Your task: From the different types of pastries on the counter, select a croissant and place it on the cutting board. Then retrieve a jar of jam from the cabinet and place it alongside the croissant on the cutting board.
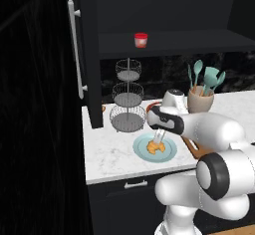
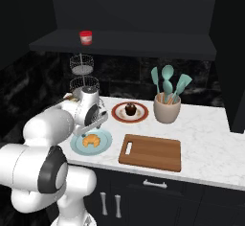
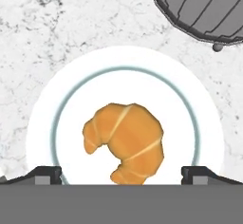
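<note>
At frame center in the hand view, the croissant (image 3: 125, 142) looks golden and softly glazed, on a smooth, glossy light-blue plate (image 3: 42, 118). The counter (image 2: 210, 139) is white marble-look with grey veins. The cutting board (image 2: 150, 152) is matt brown wood. The 3-tier basket stand (image 1: 127, 97) is grey wire. The cabinet handle (image 1: 75, 47) is silvery metal.

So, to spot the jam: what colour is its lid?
Red, on the jar of jam; right base view shows it best.

croissant (image 3: 126, 142) on plate (image 3: 42, 123), cutting board (image 2: 150, 152) beside
</note>
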{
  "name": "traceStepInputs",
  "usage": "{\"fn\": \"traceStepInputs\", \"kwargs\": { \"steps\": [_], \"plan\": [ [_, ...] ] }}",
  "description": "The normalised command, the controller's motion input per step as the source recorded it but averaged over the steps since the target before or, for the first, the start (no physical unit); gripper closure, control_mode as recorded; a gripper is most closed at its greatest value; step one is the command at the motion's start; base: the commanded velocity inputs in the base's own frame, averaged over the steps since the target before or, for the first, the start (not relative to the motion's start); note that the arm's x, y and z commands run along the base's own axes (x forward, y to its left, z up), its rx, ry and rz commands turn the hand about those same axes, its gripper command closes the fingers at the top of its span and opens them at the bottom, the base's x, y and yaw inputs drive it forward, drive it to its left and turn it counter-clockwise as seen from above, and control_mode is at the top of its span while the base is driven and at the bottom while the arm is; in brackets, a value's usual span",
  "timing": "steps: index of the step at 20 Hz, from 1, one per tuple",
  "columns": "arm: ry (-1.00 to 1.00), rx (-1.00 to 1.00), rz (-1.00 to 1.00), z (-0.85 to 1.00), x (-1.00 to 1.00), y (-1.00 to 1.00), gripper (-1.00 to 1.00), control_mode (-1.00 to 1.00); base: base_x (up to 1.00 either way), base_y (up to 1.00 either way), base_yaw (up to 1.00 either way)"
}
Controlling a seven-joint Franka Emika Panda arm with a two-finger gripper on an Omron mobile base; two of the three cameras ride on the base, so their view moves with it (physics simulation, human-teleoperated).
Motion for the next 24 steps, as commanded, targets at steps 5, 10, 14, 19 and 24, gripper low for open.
{"fn": "traceStepInputs", "kwargs": {
  "steps": [5,10,14,19,24],
  "plan": [
    [0.00,0.00,0.08,-0.30,0.15,0.05,-1.00,-1.00,0.00,0.00,0.00],
    [0.01,0.00,0.03,-0.27,0.06,0.00,-1.00,-1.00,0.00,0.00,0.00],
    [0.01,0.00,0.02,-0.26,0.00,0.00,-1.00,-1.00,0.00,0.00,0.00],
    [0.02,0.00,0.01,-0.29,0.00,0.00,-1.00,-1.00,0.00,0.00,0.00],
    [0.01,0.00,0.02,-0.27,0.00,0.00,-1.00,-1.00,0.00,0.00,0.00]
  ]
}}
